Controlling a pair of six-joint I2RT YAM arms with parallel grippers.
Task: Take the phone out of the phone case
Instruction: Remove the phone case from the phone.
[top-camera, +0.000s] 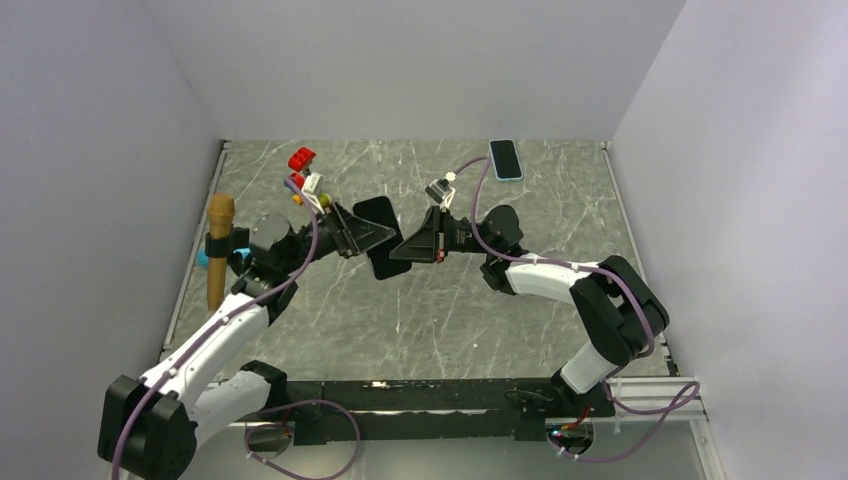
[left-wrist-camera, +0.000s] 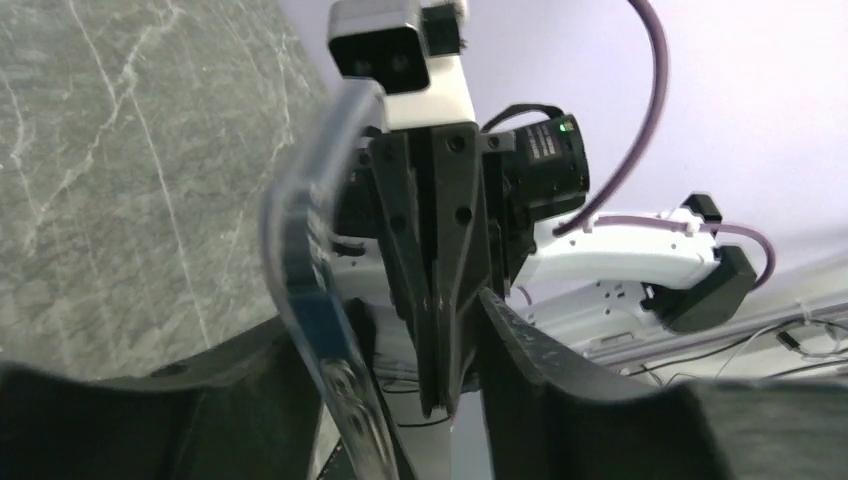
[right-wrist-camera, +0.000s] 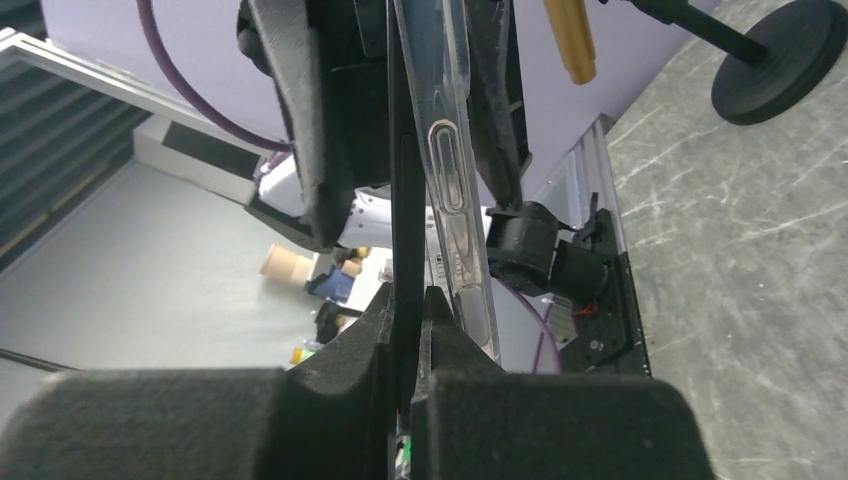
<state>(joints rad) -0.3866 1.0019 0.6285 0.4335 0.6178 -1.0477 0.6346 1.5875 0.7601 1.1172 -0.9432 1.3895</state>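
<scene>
R pincer (right-wrist-camera: 408, 310) clamped on phone (right-wrist-camera: 405, 200); L pincer (left-wrist-camera: 390, 320) parted, clear case (left-wrist-camera: 300, 270) between.

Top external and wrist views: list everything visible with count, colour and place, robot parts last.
phone: 1, black, held up over mid-table
clear case: 1, transparent, right beside the phone
second phone: 1, dark screen in a light blue case, flat at the far edge
toy blocks: small cluster, red uppermost, far left
brown cylinder: 1, on a black stand, left edge
table: 1, grey marble
left gripper: 1, black, open around the case
right gripper: 1, black, shut on the phone
</scene>
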